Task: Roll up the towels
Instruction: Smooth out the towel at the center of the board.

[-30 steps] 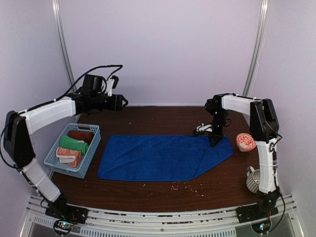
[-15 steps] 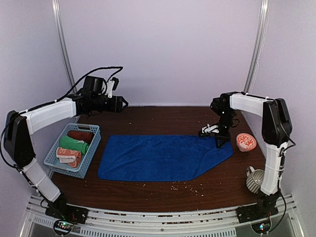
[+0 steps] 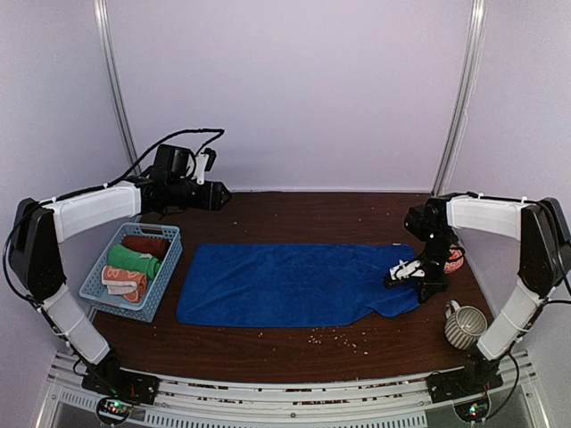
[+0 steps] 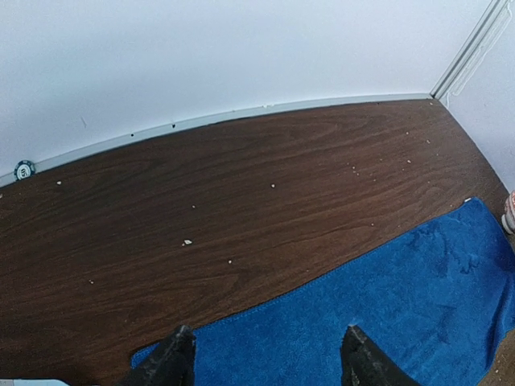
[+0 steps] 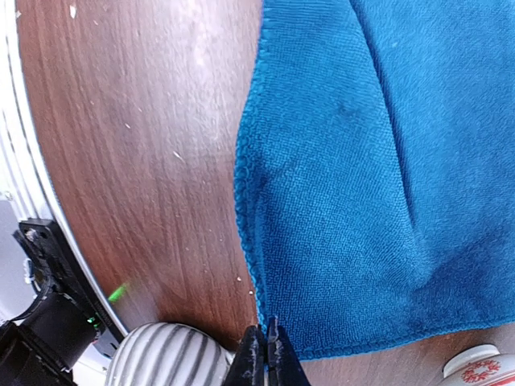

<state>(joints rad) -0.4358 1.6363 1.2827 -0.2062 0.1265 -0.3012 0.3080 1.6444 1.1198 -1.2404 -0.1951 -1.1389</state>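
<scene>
At the blue towel edge, right fingers clamp it.

A towel lies spread on the table. Left of it a basket holds rolled towels; right, a mug.

The left gripper sits at 6 o'clock, its dark fingers spread apart over the royal blue towel, which spreads toward 4 o'clock across the brown tabletop speckled with pale crumbs.
</scene>
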